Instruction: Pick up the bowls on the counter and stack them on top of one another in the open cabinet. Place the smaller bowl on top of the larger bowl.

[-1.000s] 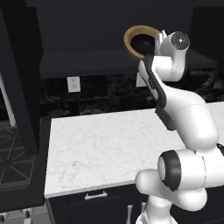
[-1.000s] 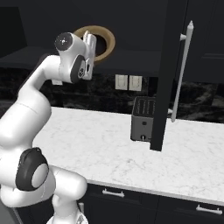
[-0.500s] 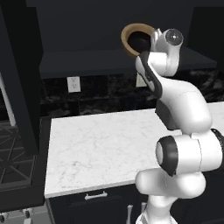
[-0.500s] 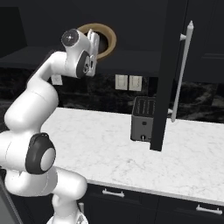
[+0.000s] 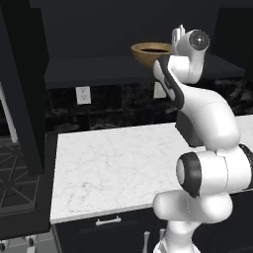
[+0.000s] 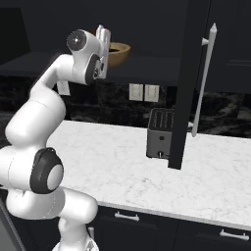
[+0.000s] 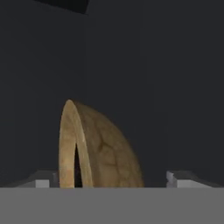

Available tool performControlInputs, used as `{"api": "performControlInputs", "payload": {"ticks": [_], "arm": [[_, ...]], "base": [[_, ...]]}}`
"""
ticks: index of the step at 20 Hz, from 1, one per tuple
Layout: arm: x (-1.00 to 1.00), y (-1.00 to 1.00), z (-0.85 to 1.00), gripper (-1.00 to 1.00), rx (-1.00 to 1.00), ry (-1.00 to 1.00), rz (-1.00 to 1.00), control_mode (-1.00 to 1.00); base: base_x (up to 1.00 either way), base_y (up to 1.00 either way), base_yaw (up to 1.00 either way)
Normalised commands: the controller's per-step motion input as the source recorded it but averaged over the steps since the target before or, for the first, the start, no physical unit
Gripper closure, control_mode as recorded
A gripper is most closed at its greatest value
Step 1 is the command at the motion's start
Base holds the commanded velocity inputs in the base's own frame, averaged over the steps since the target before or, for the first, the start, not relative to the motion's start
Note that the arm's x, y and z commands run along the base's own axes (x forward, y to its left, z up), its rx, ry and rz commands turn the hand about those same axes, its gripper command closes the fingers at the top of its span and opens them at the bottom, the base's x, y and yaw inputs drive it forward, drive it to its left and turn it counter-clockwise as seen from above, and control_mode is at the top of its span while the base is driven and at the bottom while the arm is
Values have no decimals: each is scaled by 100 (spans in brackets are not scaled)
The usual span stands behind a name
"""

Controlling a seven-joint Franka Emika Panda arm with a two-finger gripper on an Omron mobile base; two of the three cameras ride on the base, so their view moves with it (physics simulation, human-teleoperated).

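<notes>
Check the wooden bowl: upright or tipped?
Upright: the wooden bowl sits rim-up on the cabinet shelf in both base views.

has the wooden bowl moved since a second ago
Yes. The wooden bowl has tipped from on edge to upright and sits lower, at the cabinet shelf.

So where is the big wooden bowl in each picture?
Left base view: the wooden bowl sits upright near top centre, on the open cabinet's shelf, just left of the robot's hand.
Right base view: bowl upper left, right of the hand.
Hand view: bowl lower centre, seen edge-on.
Shared landmark: the dark shelf.
</notes>
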Motion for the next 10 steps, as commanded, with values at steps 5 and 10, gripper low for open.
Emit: {"api": "performControlInputs", "payload": {"ticks": [5,10], "arm": [[-69,0,17,-100,0,-14,0,-100],[-97,0,2,-100,2,17,0,-100]], "base": [[0,0,0],[0,0,0]]}}
